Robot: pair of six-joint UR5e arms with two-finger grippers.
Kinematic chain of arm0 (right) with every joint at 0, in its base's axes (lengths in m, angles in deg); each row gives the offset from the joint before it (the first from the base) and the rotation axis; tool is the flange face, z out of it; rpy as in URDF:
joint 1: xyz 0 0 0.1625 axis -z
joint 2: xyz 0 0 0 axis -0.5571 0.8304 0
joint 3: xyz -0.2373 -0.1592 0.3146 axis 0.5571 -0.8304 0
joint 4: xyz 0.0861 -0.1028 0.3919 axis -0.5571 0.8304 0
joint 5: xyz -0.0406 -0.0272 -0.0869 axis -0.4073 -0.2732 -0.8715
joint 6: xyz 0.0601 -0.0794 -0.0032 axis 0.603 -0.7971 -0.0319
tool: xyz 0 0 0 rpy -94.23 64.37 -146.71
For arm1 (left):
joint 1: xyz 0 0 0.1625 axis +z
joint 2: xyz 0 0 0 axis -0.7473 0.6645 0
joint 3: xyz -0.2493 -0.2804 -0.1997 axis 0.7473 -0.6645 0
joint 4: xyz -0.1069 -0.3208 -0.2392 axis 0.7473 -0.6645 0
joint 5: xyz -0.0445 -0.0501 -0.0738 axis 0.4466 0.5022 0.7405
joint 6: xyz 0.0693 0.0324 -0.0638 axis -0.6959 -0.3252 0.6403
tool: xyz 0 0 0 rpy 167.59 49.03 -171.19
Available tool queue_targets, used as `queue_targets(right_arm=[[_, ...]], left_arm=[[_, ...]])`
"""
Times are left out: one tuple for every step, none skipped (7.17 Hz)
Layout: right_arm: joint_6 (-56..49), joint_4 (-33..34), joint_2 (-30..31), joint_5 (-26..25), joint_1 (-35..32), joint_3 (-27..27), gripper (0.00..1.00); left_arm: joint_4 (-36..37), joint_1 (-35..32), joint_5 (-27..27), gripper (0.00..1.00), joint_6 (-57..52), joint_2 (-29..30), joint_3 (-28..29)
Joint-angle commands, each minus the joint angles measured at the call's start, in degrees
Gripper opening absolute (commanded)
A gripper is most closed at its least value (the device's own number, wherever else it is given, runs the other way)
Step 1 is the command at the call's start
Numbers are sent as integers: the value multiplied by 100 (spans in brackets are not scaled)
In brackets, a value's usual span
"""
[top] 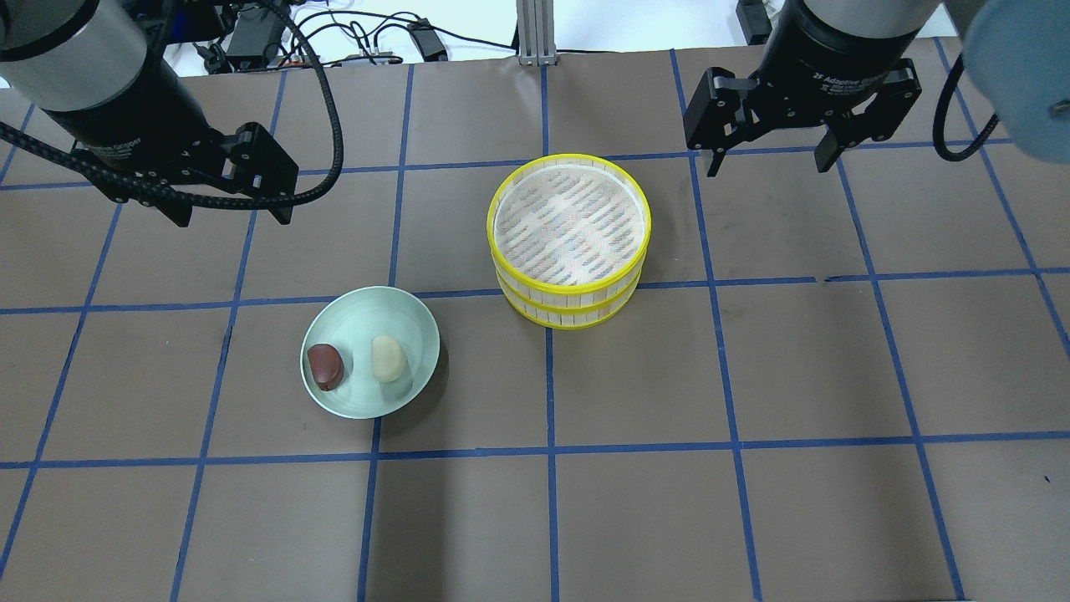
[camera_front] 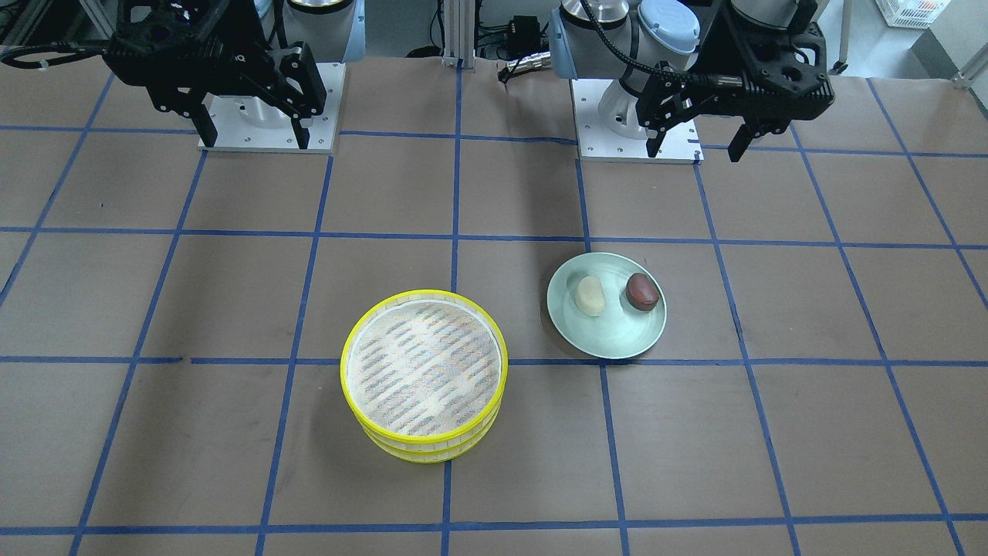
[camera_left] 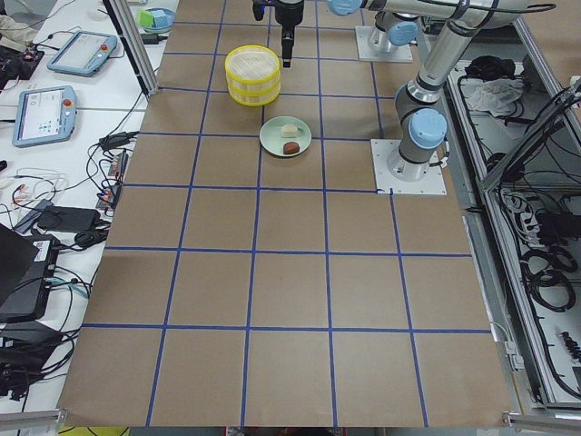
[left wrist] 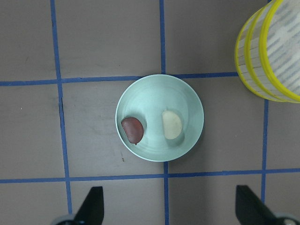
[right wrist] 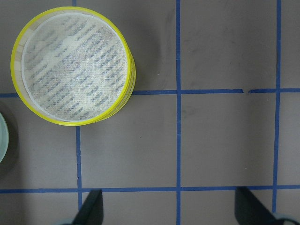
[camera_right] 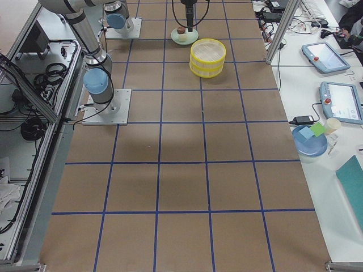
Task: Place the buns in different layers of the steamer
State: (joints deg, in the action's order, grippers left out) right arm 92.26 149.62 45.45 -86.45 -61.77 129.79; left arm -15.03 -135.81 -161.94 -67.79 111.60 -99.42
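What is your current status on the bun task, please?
Open and empty: left gripper, right gripper. On plate: brown bun, pale bun; steamer stacked, top layer bare. No obstruction seen.

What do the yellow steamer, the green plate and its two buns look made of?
Steamer: likely plastic imitating bamboo, bright yellow rims, pale slatted walls, woven-looking top surface. Plate: smooth, faintly glossy pale green; ceramic or melamine, unclear which. Pale bun and dark bun: smooth, even colour; probably toy plastic or foam, though real dough is possible.
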Motion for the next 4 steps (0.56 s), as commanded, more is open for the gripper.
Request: queue_targets(right_arm=[[-30, 1, 5, -8, 0, 13, 100], [-21, 1, 5, 1, 0, 13, 100], [-12, 1, 5, 10, 0, 13, 100], [-38, -7, 31, -51, -9, 22, 100]], left_arm=[[1, -17, -36, 100, 0, -8, 4], [1, -8, -71, 100, -9, -25, 4], [-8, -8, -89, 100, -35, -25, -5], [-8, -8, -89, 100, -35, -8, -5]])
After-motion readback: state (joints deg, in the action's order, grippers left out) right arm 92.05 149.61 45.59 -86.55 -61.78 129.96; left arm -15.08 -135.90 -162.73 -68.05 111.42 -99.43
